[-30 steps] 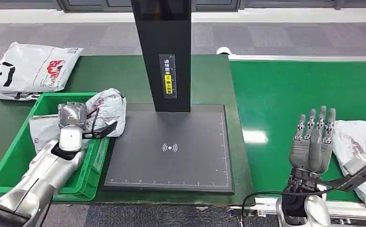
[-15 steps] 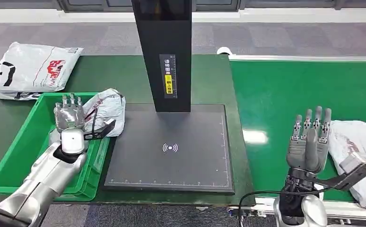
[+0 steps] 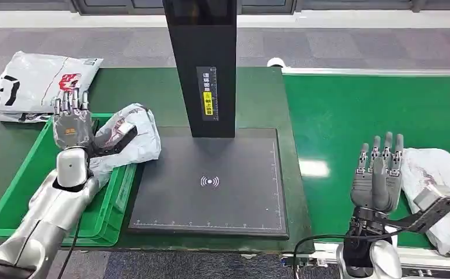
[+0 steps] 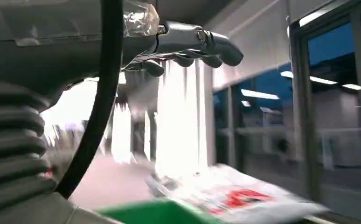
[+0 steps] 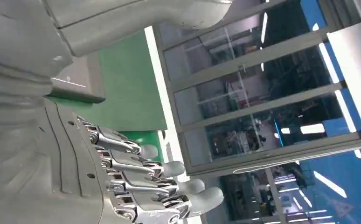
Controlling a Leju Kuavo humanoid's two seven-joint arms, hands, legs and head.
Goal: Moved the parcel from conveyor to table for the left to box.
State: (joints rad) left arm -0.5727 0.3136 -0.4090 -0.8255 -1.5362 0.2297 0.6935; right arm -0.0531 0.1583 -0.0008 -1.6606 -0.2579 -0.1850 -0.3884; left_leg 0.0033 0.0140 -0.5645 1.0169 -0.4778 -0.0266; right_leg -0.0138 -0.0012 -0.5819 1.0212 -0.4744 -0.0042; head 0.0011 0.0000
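Since the right hand (image 3: pixel 378 174) sits nearest, down at about 4 o'clock in the head view, start there: fingers straight up and spread, nothing in it, just beside a white parcel (image 3: pixel 438 189) lying on the green conveyor (image 3: pixel 356 116). That parcel looks like the one to fetch, so I'd say we're at the reach-for-it step and no grasp yet. Over at 9 o'clock the left hand (image 3: pixel 71 125) is raised with fingers apart above the green box (image 3: pixel 19 186), holding nothing as far as I can tell, and a crumpled bag (image 3: pixel 131 135) is draped over the box's right rim, partly on the dark scanner pad (image 3: pixel 211 180). Farther back at 10 o'clock there's another white mailer (image 3: pixel 34 84) on the table (image 3: pixel 153 87). Next move, I reckon: the right hand has to swing toward 3 o'clock, get its fingers around the soft parcel, then carry it across to the pad.
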